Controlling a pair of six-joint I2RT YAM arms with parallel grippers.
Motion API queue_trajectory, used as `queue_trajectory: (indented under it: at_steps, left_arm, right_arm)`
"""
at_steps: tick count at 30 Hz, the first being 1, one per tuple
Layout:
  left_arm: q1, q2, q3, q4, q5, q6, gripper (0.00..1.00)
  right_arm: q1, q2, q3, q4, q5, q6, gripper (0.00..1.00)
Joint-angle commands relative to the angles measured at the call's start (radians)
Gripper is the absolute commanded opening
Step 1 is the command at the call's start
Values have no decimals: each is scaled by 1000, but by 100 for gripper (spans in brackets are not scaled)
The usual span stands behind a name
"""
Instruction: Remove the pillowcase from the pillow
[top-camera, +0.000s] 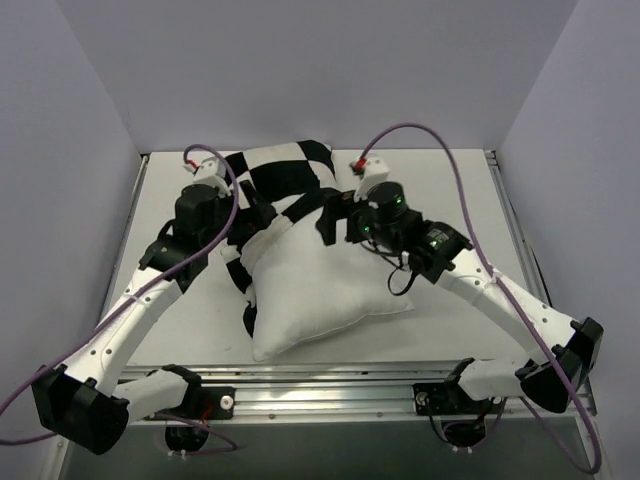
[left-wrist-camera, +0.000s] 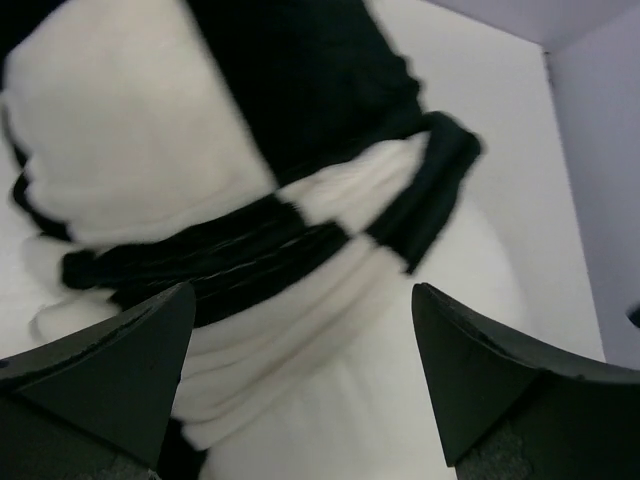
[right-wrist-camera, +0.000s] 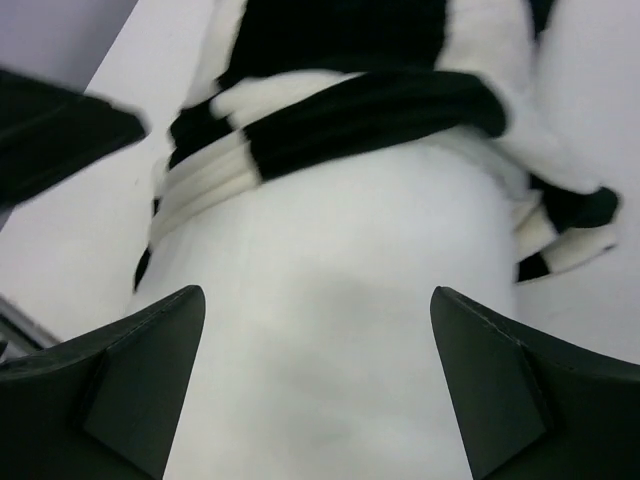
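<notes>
The white pillow (top-camera: 325, 285) lies mid-table, its near two thirds bare. The black-and-white checkered pillowcase (top-camera: 280, 175) is bunched in folds over the pillow's far end. My left gripper (top-camera: 247, 215) is open at the left side of the bunched edge. In the left wrist view its jaws (left-wrist-camera: 300, 345) stand wide apart over the gathered pillowcase (left-wrist-camera: 220, 250) and the bare pillow (left-wrist-camera: 360, 420). My right gripper (top-camera: 335, 218) is open at the right side of the bunch. In the right wrist view its jaws (right-wrist-camera: 315, 345) straddle the bare pillow (right-wrist-camera: 330, 300), with the pillowcase (right-wrist-camera: 350, 110) just beyond.
White walls close in the table (top-camera: 460, 200) on the left, back and right. A metal rail (top-camera: 330, 385) runs along the near edge. Purple cables (top-camera: 440, 140) loop above both wrists. The left gripper's dark finger (right-wrist-camera: 60, 130) shows at the right wrist view's upper left.
</notes>
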Motion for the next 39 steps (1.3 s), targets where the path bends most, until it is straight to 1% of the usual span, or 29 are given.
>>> queue_trajectory:
  at_steps: [1, 2, 3, 5, 7, 8, 11, 14, 15, 16, 19, 22, 24, 26, 27, 29, 34, 39]
  left_arm:
    - [158, -63, -121, -76, 117, -70, 97]
    - [196, -77, -152, -72, 143, -71, 97]
    - [264, -98, -199, -70, 168, -71, 97]
    - [319, -115, -240, -73, 232, -72, 97]
    - [377, -135, -284, -76, 272, -67, 97]
    - [387, -141, -293, -78, 298, -67, 97]
    - [396, -154, -300, -105, 341, -47, 97]
    - [396, -163, -295, -144, 354, -10, 97]
    - [396, -166, -295, -151, 363, -1, 97]
    - [396, -167, -297, -156, 368, 13, 97]
    - [396, -170, -315, -151, 389, 11, 96]
    - [396, -166, -329, -130, 420, -2, 96]
    - [396, -170, -338, -119, 426, -9, 96]
    - [398, -175, -343, -110, 434, -15, 96]
    - [396, -180, -344, -108, 434, -16, 96]
    - [398, -184, -350, -102, 437, -22, 96]
    - [396, -193, -369, -78, 452, -41, 96]
    - [398, -203, -382, -61, 454, -50, 96]
  right_arm:
    - [186, 25, 5, -49, 207, -18, 90]
    - [273, 38, 9, -51, 234, -18, 90]
    - [310, 73, 12, -54, 274, -21, 90]
    - [400, 112, 18, -67, 307, -31, 90]
    - [422, 170, 5, -83, 292, -31, 90]
    - [425, 184, -11, -93, 290, -21, 90]
    - [418, 177, -112, -86, 320, 11, 90]
    - [334, 117, -207, -104, 341, 44, 90]
    - [273, 97, -225, -109, 339, 46, 90]
    - [245, 79, -242, -124, 339, 46, 90]
    - [188, 20, -252, -152, 353, 19, 90]
    - [180, -4, -207, -198, 380, -3, 90]
    - [194, -11, -158, -219, 353, -20, 90]
    - [267, -23, -130, -207, 353, -40, 91]
    - [302, -23, -115, -207, 394, -49, 91]
    - [383, -5, -63, -219, 429, -73, 92]
    - [444, 63, -3, -270, 529, -101, 96]
    - [473, 176, 6, -305, 545, -113, 99]
